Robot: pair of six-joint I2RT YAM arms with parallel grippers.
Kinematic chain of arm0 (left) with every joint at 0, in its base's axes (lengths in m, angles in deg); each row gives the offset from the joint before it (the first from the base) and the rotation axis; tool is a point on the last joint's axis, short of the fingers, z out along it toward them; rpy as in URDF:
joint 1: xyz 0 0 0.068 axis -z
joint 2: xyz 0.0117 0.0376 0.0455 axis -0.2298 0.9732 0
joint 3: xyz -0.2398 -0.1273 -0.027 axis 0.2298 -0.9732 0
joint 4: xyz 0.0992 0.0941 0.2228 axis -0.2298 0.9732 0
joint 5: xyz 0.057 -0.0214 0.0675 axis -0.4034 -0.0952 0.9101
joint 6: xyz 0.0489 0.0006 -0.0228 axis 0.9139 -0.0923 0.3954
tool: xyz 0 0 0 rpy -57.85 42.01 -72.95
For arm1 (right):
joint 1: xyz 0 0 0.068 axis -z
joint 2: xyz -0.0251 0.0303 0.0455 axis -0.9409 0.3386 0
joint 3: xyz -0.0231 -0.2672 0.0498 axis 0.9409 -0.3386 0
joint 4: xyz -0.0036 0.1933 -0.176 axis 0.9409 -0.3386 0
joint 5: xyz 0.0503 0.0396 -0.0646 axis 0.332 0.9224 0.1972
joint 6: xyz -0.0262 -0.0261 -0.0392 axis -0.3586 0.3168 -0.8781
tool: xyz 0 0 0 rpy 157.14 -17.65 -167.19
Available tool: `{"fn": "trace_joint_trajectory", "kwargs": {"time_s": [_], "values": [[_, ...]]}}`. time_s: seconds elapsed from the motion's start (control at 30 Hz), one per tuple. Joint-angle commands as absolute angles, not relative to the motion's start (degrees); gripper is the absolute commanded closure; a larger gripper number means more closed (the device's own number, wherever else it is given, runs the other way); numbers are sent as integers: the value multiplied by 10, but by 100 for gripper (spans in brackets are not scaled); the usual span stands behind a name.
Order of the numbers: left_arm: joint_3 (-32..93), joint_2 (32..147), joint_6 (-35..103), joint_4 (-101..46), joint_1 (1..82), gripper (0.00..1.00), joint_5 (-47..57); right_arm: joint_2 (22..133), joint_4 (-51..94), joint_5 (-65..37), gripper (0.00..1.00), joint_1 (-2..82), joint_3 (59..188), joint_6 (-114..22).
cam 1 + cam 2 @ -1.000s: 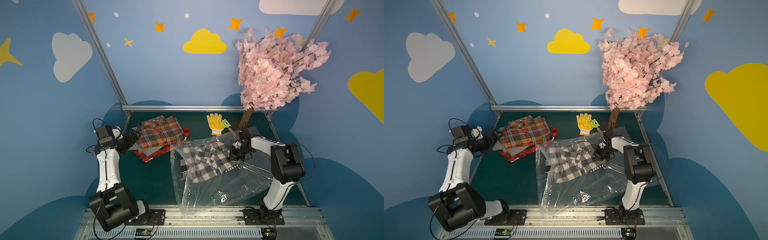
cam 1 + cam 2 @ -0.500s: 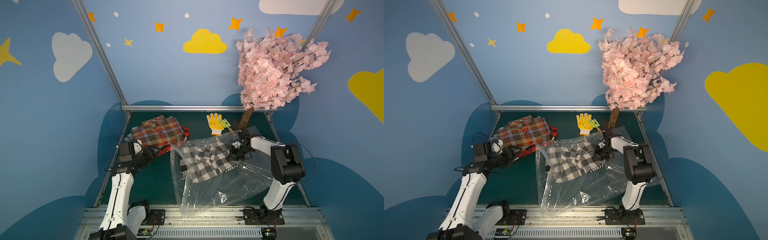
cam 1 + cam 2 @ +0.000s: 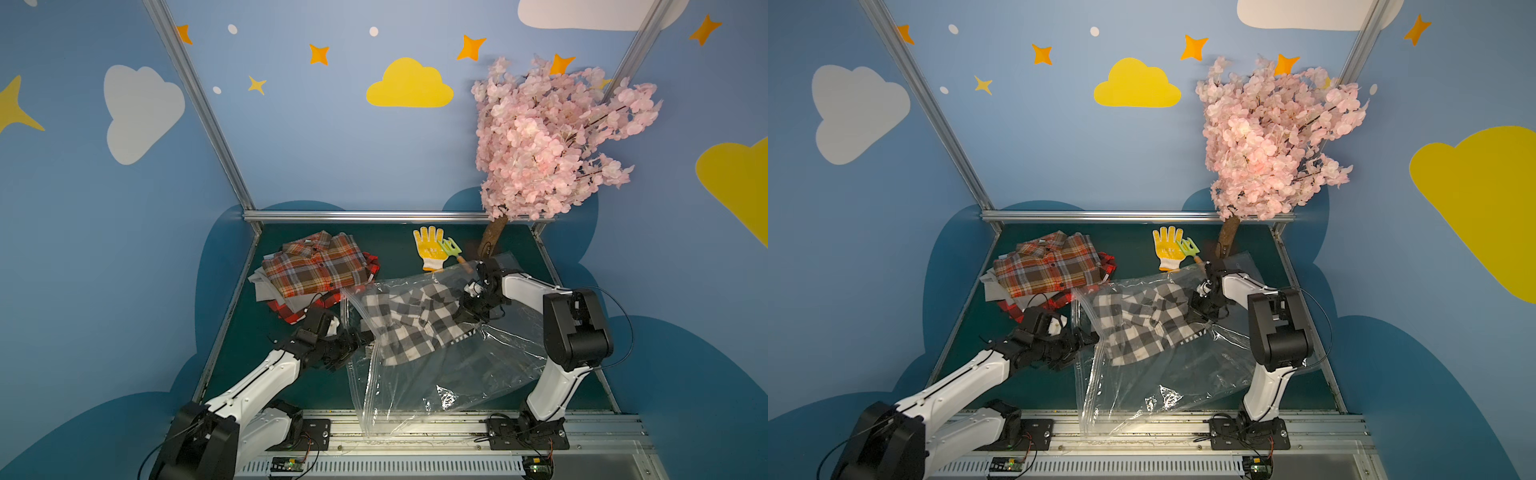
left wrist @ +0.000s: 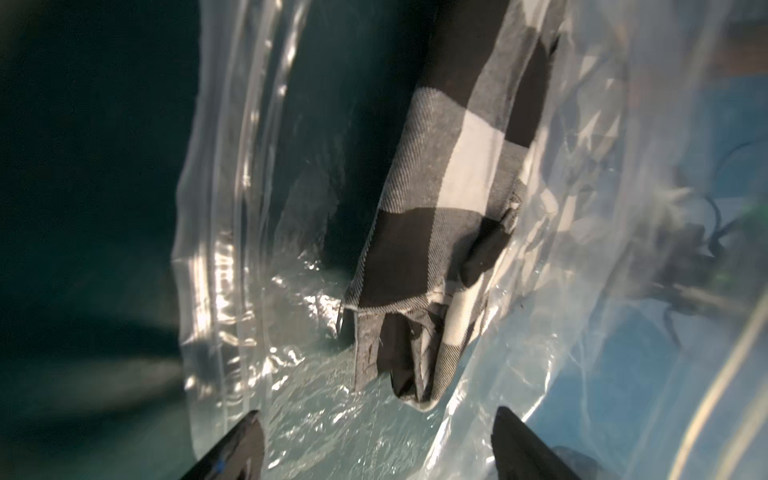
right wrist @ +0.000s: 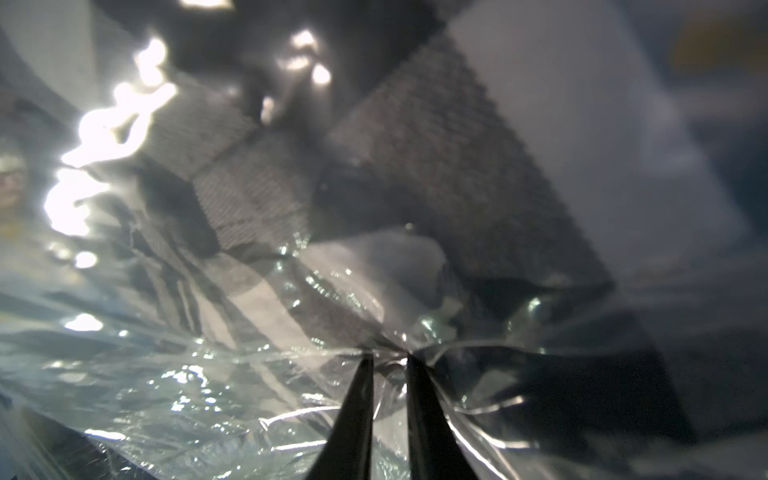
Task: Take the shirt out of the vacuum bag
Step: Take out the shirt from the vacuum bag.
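The vacuum bag (image 3: 457,374) (image 3: 1163,374), clear and crinkly, lies across the middle of the green table. The shirt (image 3: 411,320) (image 3: 1142,324), in black-and-white check, sits inside its far half. My left gripper (image 3: 365,338) (image 3: 1092,337) is at the bag's left edge, open. In the left wrist view the left gripper (image 4: 378,440) has plastic between its spread fingers, and a sleeve end of the shirt (image 4: 449,208) hangs just ahead. My right gripper (image 3: 467,313) (image 5: 388,359) is shut on bunched bag plastic (image 5: 208,395) at the shirt's right side.
A pile of folded plaid shirts (image 3: 316,270) lies at the back left, close to the bag. A yellow glove (image 3: 430,249) and a small green rake (image 3: 451,249) lie at the back. A pink blossom tree (image 3: 548,141) overhangs the back right corner.
My left arm has swung from the plaid pile at the back left forward and right to the bag's left edge. The right gripper has stayed at the bag.
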State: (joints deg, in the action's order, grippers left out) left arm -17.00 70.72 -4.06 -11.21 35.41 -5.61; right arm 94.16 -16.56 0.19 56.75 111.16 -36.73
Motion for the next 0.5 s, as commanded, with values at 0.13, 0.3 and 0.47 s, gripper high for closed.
{"fn": "trace_joint_trajectory", "kwargs": {"time_s": [0.13, 0.3, 0.47], "values": [[-122, 855, -38, -217, 407, 9, -28, 921, -180, -4, 82, 563, 1096, -373], [-106, 921, -48, -269, 428, 10, -22, 914, -179, -5, 82, 563, 1088, -373], [-62, 968, -37, -253, 446, 11, -31, 913, -176, -2, 82, 563, 1088, -372]]}}
